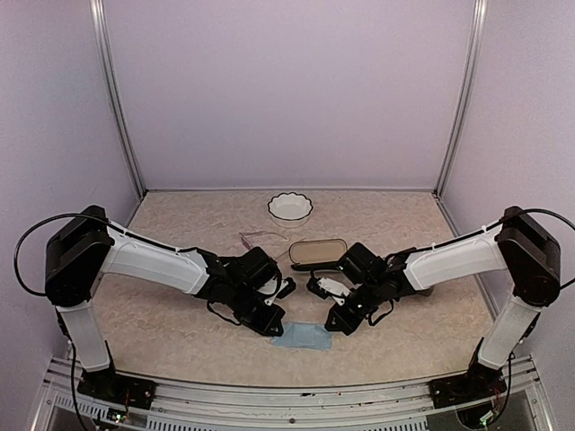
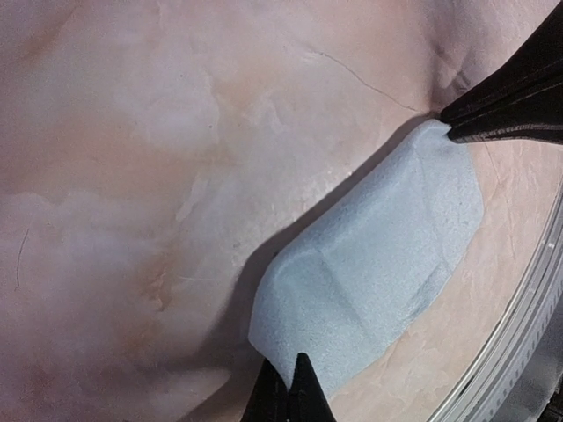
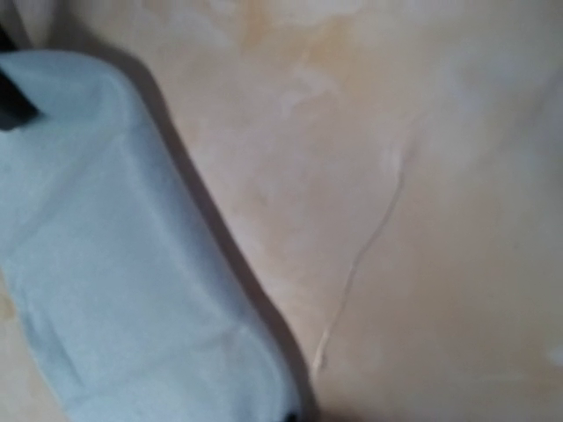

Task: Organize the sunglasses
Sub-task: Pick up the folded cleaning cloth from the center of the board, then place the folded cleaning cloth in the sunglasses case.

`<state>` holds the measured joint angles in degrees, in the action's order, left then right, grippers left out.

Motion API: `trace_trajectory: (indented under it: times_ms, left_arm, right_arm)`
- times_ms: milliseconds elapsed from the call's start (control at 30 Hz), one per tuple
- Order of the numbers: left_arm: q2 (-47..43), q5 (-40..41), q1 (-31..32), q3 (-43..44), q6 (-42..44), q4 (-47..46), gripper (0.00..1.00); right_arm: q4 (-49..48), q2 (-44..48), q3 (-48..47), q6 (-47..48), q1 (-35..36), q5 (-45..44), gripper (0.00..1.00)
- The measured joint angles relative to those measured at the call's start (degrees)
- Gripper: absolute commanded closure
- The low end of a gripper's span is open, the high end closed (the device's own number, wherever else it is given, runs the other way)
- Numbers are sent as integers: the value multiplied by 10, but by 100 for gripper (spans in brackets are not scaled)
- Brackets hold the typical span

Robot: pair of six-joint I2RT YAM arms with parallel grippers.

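Observation:
A pale blue cloth point(image 1: 301, 337) lies near the table's front, between my two grippers. My left gripper point(image 2: 295, 376) is shut on one corner of the cloth point(image 2: 378, 264), which arches up a little off the surface. My right gripper point(image 1: 334, 321) pinches the opposite corner; its dark fingers point(image 2: 506, 101) show closed on that tip in the left wrist view. The right wrist view is blurred, with the cloth point(image 3: 114, 246) filling its left side. A pair of sunglasses point(image 1: 260, 238) with a pale pinkish frame lies farther back on the table, away from both grippers.
An open black oblong glasses case point(image 1: 319, 252) sits just behind the grippers at the centre. A white scalloped bowl point(image 1: 290, 206) stands near the back wall. The table's metal front rail point(image 2: 519, 352) runs close to the cloth.

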<state>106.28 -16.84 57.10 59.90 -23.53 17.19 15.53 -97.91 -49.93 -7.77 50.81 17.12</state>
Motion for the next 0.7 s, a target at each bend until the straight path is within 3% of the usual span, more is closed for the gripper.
trace_trajectory:
  times_ms: [700]
  left_arm:
    - [2,-78,-56,70,-20,-41,100]
  right_arm:
    - [23,71,-7,-9,-55,-70,100]
